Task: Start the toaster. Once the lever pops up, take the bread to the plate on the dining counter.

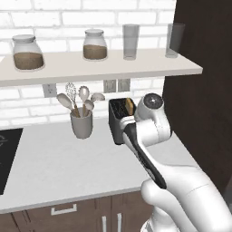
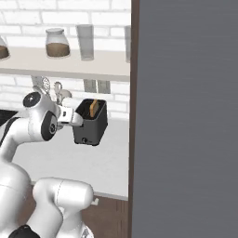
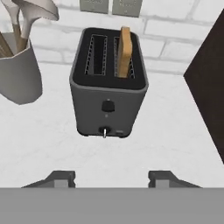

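Note:
The dark grey toaster (image 3: 108, 83) stands on the light grey worktop against the brick wall, also seen as toaster (image 1: 118, 123) and toaster (image 2: 90, 123). The bread (image 3: 124, 52) stands upright in its right slot, its upper half sticking out; the same bread (image 1: 130, 106) (image 2: 94, 108) shows from both sides. A small lever (image 3: 104, 131) sits on the toaster's front face, above a round knob (image 3: 108, 105). My gripper (image 3: 112, 178) hovers in front of the toaster, a short way off, open with nothing between its fingers. The plate and the dining counter are out of view.
A white utensil holder (image 1: 81, 123) with spoons and a whisk stands just left of the toaster. A tall dark cabinet (image 1: 199, 90) walls off the right side. Above runs a shelf (image 1: 99, 65) with jars and glasses. A black cooktop (image 1: 7, 154) lies far left.

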{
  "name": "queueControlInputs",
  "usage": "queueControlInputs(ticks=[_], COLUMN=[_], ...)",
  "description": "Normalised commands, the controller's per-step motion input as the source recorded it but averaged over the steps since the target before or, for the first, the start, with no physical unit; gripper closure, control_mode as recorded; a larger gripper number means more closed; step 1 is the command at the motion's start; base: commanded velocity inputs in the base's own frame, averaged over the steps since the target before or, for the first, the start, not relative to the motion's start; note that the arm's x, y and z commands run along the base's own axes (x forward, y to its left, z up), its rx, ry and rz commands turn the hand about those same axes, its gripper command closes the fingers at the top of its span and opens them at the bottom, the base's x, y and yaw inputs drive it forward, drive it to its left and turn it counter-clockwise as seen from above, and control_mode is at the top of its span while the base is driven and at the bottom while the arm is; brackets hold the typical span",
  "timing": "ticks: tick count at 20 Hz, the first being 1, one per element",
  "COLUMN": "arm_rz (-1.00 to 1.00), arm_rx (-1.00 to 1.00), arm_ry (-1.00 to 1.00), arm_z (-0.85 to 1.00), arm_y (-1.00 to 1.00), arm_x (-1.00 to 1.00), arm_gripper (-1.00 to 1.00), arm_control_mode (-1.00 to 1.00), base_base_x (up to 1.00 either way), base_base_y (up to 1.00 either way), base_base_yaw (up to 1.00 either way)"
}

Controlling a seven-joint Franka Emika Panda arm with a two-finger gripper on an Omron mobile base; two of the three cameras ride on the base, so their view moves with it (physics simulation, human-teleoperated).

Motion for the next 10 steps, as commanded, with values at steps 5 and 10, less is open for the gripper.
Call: queueControlInputs(ticks=[5,10], arm_rz=[-0.08,-0.05], arm_rx=[0.0,0.04], arm_ry=[0.0,0.1], arm_z=[-0.13,0.0], arm_y=[0.0,0.0], arm_x=[0.32,0.31], arm_gripper=[1.0,1.0], arm_control_mode=[-1.0,-1.0], base_base_x=[0.0,0.0], base_base_y=[0.0,0.0], base_base_yaw=[0.0,0.0])
